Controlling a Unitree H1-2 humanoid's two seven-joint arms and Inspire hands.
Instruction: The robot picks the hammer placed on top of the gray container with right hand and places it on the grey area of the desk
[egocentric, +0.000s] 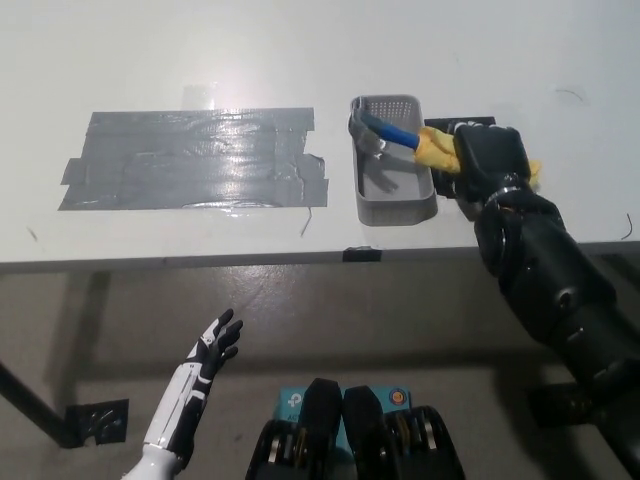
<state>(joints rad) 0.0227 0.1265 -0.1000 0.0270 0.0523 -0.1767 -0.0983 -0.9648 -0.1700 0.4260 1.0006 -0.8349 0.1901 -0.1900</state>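
hammer gripped over the gray container

hammer (400, 135) sits tilted across the far part of the gray container (393, 198), its metal head over the container's far left corner and its blue and yellow handle running right and slightly nearer, past the container's right wall.

largest first: the white table (300, 40) fills the far half of the view, its near edge running left to right. on it, left of centre, lies the grey area (190, 160), a wide patch of tape strips, just beside the container's left wall but apart from it.

the black right arm (555, 290) comes in from the lower right and reaches over the table edge. the right hand (485, 160) sits just right of the container, its fingers closed around the yellow part of the hammer's handle.

the white left hand (210, 350) rests low at the near left, below the table edge, fingers spread and holding nothing.
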